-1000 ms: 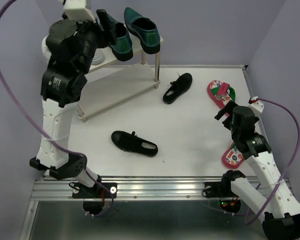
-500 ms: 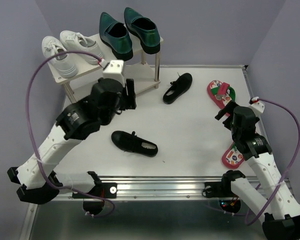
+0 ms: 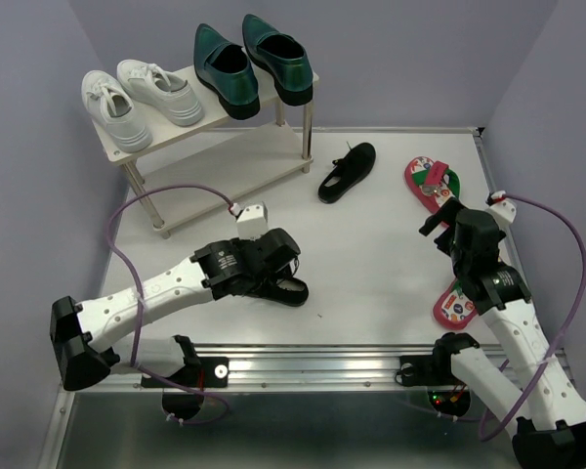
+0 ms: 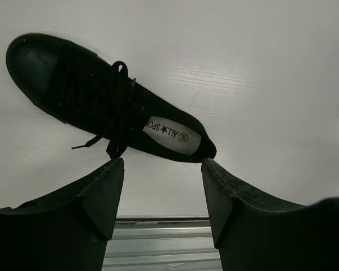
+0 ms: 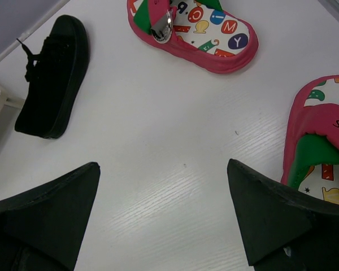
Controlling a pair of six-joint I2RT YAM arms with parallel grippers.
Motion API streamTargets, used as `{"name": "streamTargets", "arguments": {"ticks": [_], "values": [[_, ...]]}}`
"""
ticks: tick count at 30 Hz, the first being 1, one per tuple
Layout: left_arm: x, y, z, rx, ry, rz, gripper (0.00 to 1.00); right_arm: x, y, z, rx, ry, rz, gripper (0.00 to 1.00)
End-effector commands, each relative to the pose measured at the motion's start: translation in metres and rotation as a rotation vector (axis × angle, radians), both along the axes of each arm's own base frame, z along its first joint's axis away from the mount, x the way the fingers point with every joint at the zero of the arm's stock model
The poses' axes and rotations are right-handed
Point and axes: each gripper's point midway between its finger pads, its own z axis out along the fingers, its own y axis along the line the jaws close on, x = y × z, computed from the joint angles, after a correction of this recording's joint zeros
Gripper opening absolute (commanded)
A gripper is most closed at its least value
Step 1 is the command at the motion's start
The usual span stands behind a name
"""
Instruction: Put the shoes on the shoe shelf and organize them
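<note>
Both green loafers (image 3: 222,70) stand on the right of the shoe shelf's (image 3: 232,178) top board. One black shoe (image 3: 348,172) lies on the table right of the shelf and also shows in the right wrist view (image 5: 51,79). The other black shoe (image 3: 290,288) lies at the near middle, partly hidden under my left gripper (image 3: 276,256). In the left wrist view this shoe (image 4: 101,104) lies just beyond the open, empty left gripper (image 4: 163,169). Two red flip-flops (image 3: 432,182) (image 3: 454,305) lie at the right. My right gripper (image 3: 439,220) (image 5: 164,169) is open between them, over bare table.
White sneakers (image 3: 107,107) fill the left of the shelf's top board. The lower board holds nothing. The metal rail (image 3: 303,366) runs along the table's near edge, close to my left gripper. Purple walls close in the back and the sides.
My left arm has swung down from the loafer on the shelf top, across the table, to low over the near black shoe. The right arm has not moved.
</note>
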Motion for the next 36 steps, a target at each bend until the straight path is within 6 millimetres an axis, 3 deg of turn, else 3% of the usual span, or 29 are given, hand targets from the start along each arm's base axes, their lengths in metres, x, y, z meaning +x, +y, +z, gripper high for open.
{"name": "streamTargets", "arguments": {"ticks": [1, 3, 7, 13, 23, 27, 32, 33, 36], "values": [[-0.003, -0.006, -0.036, -0.078, 0.077, 0.141, 0.68, -0.001, -0.002, 0.013, 0.017, -0.055, -0.013, 1.0], [-0.006, -0.014, -0.049, -0.097, 0.119, 0.157, 0.67, -0.003, -0.003, 0.012, 0.014, -0.051, -0.019, 1.0], [-0.009, -0.006, -0.073, -0.047, 0.159, 0.237, 0.66, -0.008, -0.006, 0.012, 0.013, -0.055, -0.027, 1.0], [-0.002, -0.017, -0.088, -0.059, 0.161, 0.245, 0.66, -0.007, -0.005, 0.016, 0.01, -0.059, -0.021, 1.0], [-0.008, -0.008, -0.126, 0.038, 0.242, 0.309, 0.65, -0.006, -0.005, 0.012, 0.007, -0.048, -0.023, 1.0], [-0.014, -0.001, -0.139, 0.083, 0.276, 0.329, 0.57, -0.006, -0.005, 0.007, 0.005, -0.036, -0.025, 1.0], [-0.015, 0.001, -0.145, 0.081, 0.284, 0.333, 0.36, -0.002, -0.002, 0.006, 0.013, -0.034, -0.015, 1.0], [-0.015, 0.002, -0.145, 0.085, 0.282, 0.334, 0.23, -0.002, -0.003, 0.006, 0.011, -0.036, -0.016, 1.0], [-0.013, 0.005, -0.144, 0.1, 0.266, 0.329, 0.0, -0.002, -0.003, 0.006, 0.009, -0.035, -0.017, 1.0]]}}
